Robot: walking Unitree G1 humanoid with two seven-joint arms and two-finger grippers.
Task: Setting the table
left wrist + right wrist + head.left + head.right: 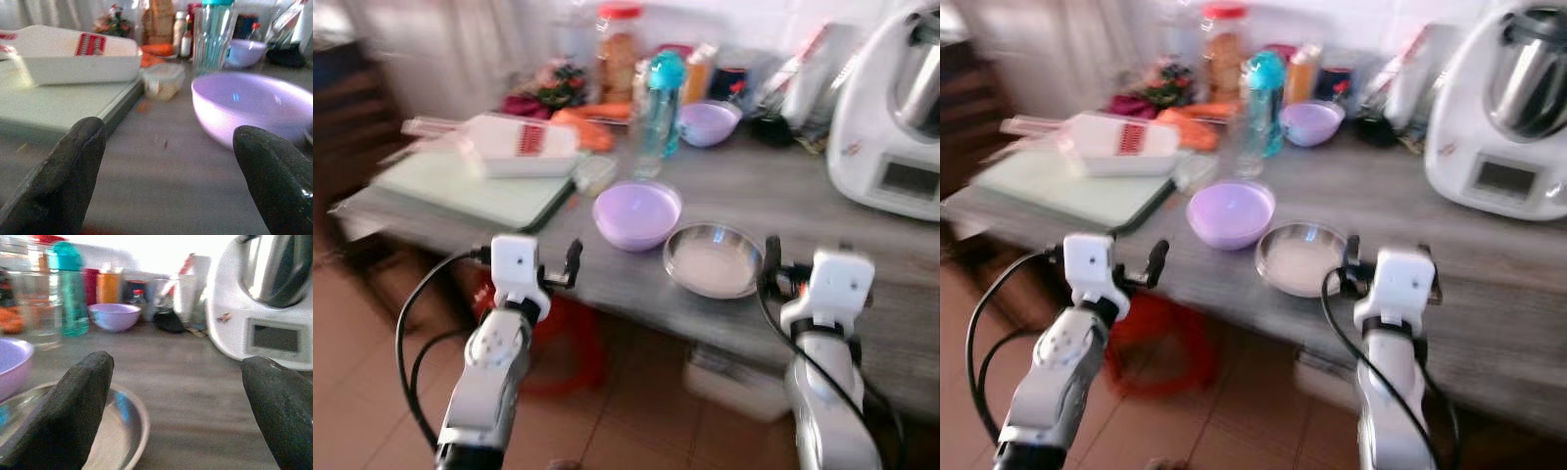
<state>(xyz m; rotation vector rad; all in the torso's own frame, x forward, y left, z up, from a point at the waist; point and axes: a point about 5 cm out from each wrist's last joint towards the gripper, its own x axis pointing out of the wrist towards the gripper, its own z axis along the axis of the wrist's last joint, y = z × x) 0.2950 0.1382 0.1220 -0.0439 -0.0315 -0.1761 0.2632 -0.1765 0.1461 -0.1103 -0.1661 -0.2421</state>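
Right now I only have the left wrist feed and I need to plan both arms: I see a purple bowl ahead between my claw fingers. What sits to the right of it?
Observer: A shallow metal dish, next to the purple bowl at the table's front edge.
Operator: Where is the right claw?
Observer: The right claw is at the metal dish's right rim, fingers spread wide in its wrist view.
Operator: Anything big further right?
Observer: A white kitchen machine with a steel jug stands at the table's right end.
Operator: And my left claw from above?
Observer: The left claw hangs at the table's front edge, short of the purple bowl.
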